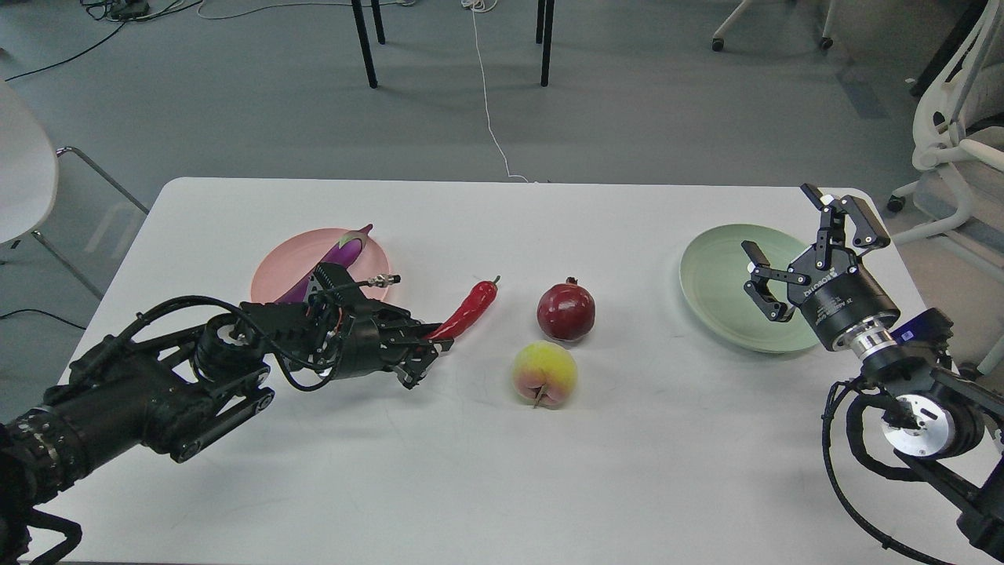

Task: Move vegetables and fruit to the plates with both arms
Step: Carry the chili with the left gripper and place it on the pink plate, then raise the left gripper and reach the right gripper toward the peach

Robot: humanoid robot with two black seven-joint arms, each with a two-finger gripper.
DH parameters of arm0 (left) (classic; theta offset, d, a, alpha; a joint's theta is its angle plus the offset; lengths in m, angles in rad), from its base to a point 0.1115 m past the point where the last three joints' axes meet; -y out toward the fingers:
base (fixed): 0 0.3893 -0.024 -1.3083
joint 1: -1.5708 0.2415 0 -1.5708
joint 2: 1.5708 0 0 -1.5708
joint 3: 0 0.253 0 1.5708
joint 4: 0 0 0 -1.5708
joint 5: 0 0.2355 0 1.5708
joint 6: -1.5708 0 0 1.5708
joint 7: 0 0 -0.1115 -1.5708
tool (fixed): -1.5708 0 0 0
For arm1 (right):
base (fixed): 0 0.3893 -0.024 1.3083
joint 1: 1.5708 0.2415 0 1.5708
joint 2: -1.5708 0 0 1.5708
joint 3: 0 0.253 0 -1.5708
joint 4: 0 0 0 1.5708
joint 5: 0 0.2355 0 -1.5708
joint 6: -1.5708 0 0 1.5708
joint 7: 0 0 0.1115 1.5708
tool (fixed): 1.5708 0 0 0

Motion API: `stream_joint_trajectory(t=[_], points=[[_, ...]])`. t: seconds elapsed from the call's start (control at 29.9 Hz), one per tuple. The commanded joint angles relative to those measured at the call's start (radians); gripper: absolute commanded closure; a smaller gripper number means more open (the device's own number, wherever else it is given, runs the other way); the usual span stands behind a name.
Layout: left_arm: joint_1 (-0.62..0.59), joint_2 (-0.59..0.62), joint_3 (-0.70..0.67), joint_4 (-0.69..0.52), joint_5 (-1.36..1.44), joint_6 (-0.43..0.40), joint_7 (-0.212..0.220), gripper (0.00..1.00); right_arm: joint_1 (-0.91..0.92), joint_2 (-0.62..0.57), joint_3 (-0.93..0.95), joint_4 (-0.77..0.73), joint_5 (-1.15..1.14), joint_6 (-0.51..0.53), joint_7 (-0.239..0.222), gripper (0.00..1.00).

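Note:
My left gripper [427,349] is shut on the lower end of the red chili pepper [469,308] and holds it just above the table, right of the pale pink plate [274,271]. The purple eggplant [341,253] lies on that plate, partly hidden behind my left wrist. The dark-red pomegranate [565,311] and the yellow-pink peach [545,373] sit on the table at the middle. My right gripper [808,239] is open and empty, held above the right part of the sage green plate [718,286].
The white table [502,471] carries everything. A white chair [961,149] stands past the table's right edge and another white seat [23,165] at the left. Black table legs [365,43] and cables are on the floor beyond.

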Motion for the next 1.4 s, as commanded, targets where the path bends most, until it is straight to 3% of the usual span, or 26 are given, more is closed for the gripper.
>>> stream_joint_trajectory(t=[0.0,0.43,0.8,0.94,1.07,1.24,1.37], points=[[0.003,0.05,-0.04,-0.035,0.0,0.006,0.0,0.89,0.0,-0.001,0.0,0.0,0.0,0.0,0.0,0.01],[0.029,0.188,-0.078,-0.095,0.0,0.009,0.0,0.88,-0.005,0.002,0.001,0.001,0.0,0.0,0.0,0.01],[0.066,0.199,-0.078,-0.094,0.0,0.006,0.0,0.82,-0.006,0.01,0.0,0.009,0.0,0.0,0.0,0.01],[0.066,0.199,-0.077,-0.088,0.0,0.006,0.0,0.73,-0.006,0.008,0.0,0.009,0.0,0.0,0.0,0.01],[0.066,0.196,-0.078,-0.083,0.0,0.006,0.0,0.56,-0.006,0.008,0.0,0.011,0.0,0.0,0.0,0.01],[0.064,0.199,-0.08,-0.078,0.0,0.004,0.0,0.47,-0.006,0.008,0.0,0.015,0.0,0.0,0.0,0.01],[0.061,0.199,-0.083,-0.08,0.0,0.004,0.0,0.21,-0.006,0.008,0.0,0.015,0.0,0.0,0.0,0.01]])
